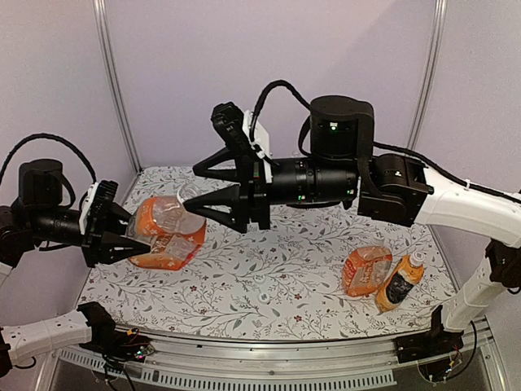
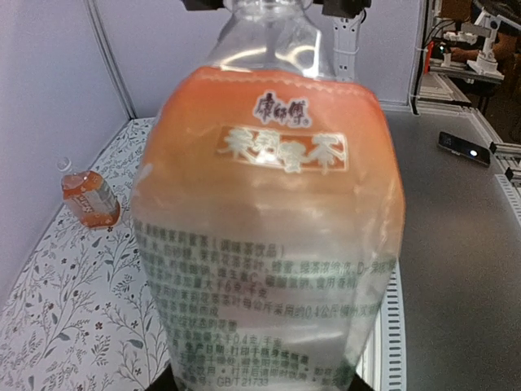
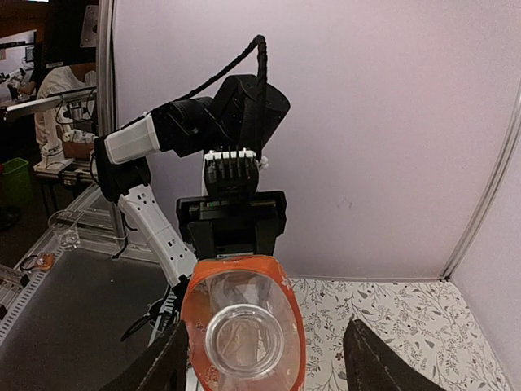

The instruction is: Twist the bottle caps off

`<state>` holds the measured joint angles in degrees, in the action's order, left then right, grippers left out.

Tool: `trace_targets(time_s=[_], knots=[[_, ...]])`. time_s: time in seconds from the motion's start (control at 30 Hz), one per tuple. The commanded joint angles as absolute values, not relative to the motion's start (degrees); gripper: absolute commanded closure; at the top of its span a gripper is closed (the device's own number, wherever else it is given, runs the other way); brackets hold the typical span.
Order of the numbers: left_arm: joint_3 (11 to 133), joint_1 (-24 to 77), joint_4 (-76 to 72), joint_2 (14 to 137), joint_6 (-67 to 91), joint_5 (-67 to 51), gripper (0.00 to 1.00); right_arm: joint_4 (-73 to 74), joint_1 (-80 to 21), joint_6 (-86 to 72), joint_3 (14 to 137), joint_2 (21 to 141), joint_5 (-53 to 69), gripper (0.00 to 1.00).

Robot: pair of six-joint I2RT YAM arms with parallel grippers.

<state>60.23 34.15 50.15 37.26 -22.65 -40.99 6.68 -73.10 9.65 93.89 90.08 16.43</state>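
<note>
The one white cap (image 1: 417, 259) you can see plainly from above sits on the dark-labelled bottle (image 1: 399, 283), which lies on the desk (image 1: 269, 285) at 4 o'clock, close to the right edge. Just beside it, at its 9 o'clock, lies an orange-labelled bottle (image 1: 365, 270); its top is too small to tell whether a cap is on.

Your left wrist view shows a second white cap (image 2: 65, 165) on a small bottle (image 2: 91, 198) at 9 o'clock. You cannot tell which bottle of the overhead view that is.

The left gripper (image 1: 130, 238) pinches the body of the held bottle (image 1: 167, 232) above the desk's 9 o'clock edge. The bottle fills that wrist view, hiding the fingers and cutting off its neck at the top. Its mouth (image 3: 244, 338) shows as a clear ring.

The right gripper (image 1: 191, 189) stands spread either side of the neck, apart from it. Bare patterned desk separates the held bottle from the lying pair.
</note>
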Motion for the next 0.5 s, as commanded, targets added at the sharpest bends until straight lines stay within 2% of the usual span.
trace_targets(time_s=[0.0,0.07,0.13,0.33,0.37,0.4,0.43,0.47], knots=[[61.33,33.49,51.24,37.53,-23.51,-42.27,0.76,3.62,-73.11,6.78,96.61,94.35,23.49,0.42],[60.97,33.49,51.23,37.55,-23.70,-41.83,0.76,3.41,-73.12,5.51,97.29,95.41,25.96,0.44],[60.74,33.49,51.21,37.58,-23.90,-41.79,0.76,3.09,-73.10,4.38,97.59,96.19,26.87,0.52],[60.95,33.53,50.97,37.71,-23.65,-41.58,0.76,3.35,-73.04,2.87,96.51,96.43,26.21,1.00],[60.73,33.49,50.93,37.58,-23.69,-41.31,0.76,3.43,-72.97,2.45,96.24,96.31,25.54,1.00],[60.47,33.49,50.97,37.47,-23.65,-41.05,0.71,3.58,-72.88,2.08,96.03,96.05,24.44,1.00],[60.20,33.49,50.84,37.37,-23.53,-40.50,0.53,3.85,-72.57,1.41,95.86,95.74,23.06,1.00],[59.73,33.49,50.40,37.14,-22.93,-39.62,0.29,4.61,-72.14,0.81,95.58,95.48,21.41,1.00]])
